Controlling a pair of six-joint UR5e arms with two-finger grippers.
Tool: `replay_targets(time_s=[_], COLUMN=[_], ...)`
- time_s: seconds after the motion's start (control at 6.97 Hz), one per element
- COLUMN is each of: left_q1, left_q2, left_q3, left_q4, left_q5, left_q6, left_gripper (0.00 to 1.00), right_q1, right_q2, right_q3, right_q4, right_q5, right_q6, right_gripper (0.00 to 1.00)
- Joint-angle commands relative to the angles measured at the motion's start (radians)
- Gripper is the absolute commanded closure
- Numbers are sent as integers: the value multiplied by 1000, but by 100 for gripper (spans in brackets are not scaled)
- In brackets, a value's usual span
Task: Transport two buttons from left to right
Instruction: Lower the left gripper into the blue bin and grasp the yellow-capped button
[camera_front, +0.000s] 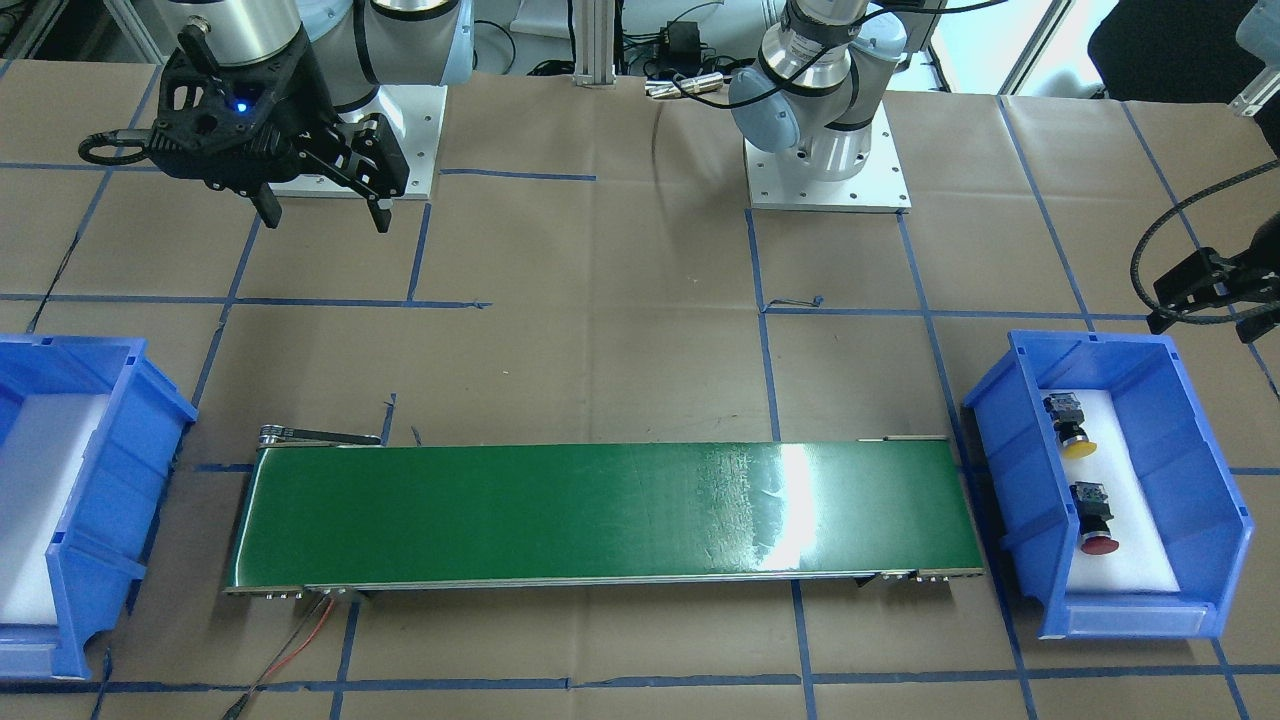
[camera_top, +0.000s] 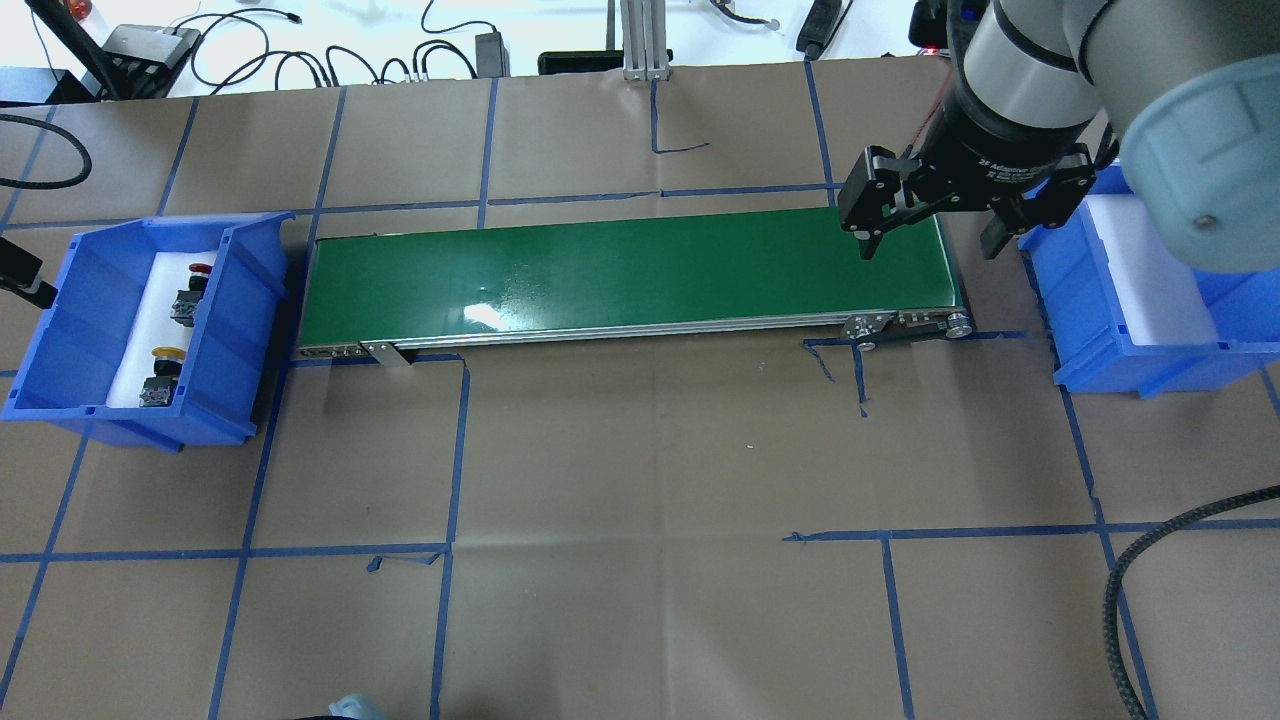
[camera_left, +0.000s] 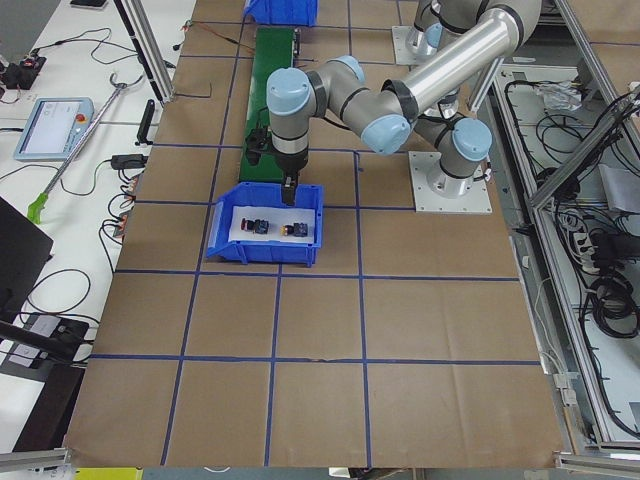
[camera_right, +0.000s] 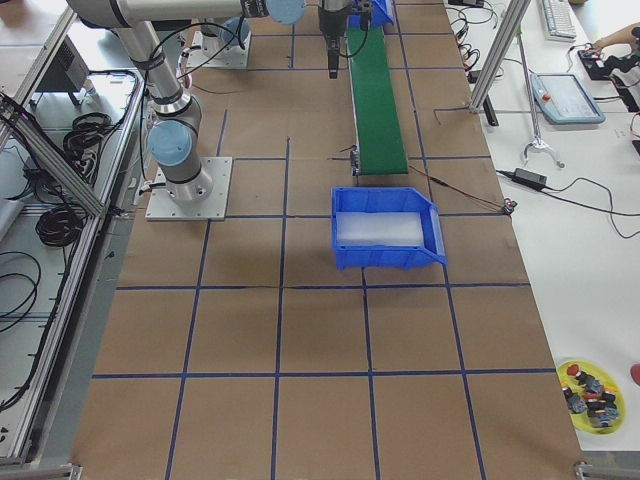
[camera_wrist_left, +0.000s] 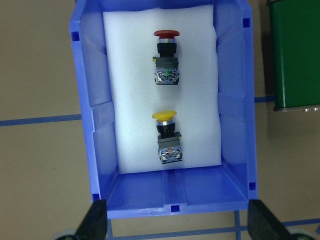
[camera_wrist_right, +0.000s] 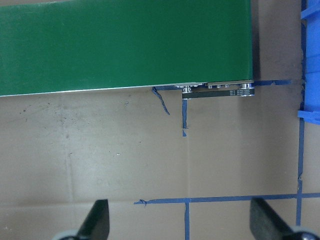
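Both jaws agape, empty; red button (camera_wrist_left: 166, 62), yellow button (camera_wrist_left: 167, 137) flat, caps away from robot (camera_front: 825, 150).

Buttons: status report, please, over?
Left gripper open, above left bin. Right gripper open, near belt end. Red button, yellow button in bin, untouched. Nothing covers them.

Right pincer (camera_front: 325, 215): black openwork housing, two dark fingers (camera_front: 268, 205); blue lamp (camera_front: 240, 103) lit above them. Collar (camera_top: 1010, 150) behind the pincer: black, small white lettering. Arm tubes (camera_left: 460, 55): bare silver; joint caps (camera_left: 288, 95): pale blue. Base plate (camera_front: 880, 190): white, square, dark bolt points along its edges. Black braided cable (camera_top: 1110, 610) runs well behind the pincer.
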Motion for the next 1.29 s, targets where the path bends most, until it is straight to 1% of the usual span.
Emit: replay_targets(time_s=[0.0, 0.14, 0.43, 0.86, 1.15], left_q1=[5, 5, 3, 3, 3], left_q2=[-15, -19, -80, -143, -170], left_q3=[-84, -115, -169, -187, -262], left_q4=[103, 143, 246, 316, 437], left_q5=[-7, -23, -27, -45, -45], left_q6=[2, 3, 2, 2, 2], left_gripper=[0, 0, 0, 0, 0], right_q1=[0, 0, 0, 0, 0], right_q2=[2, 2, 0, 0, -1], right_q3=[0, 0, 11, 12, 12], right_q4=[-1, -4, -11, -16, -13], right_q5=[1, 1, 1, 2, -1], right_q6=[0, -2, -2, 0, 0], right_gripper=[0, 0, 0, 0, 0])
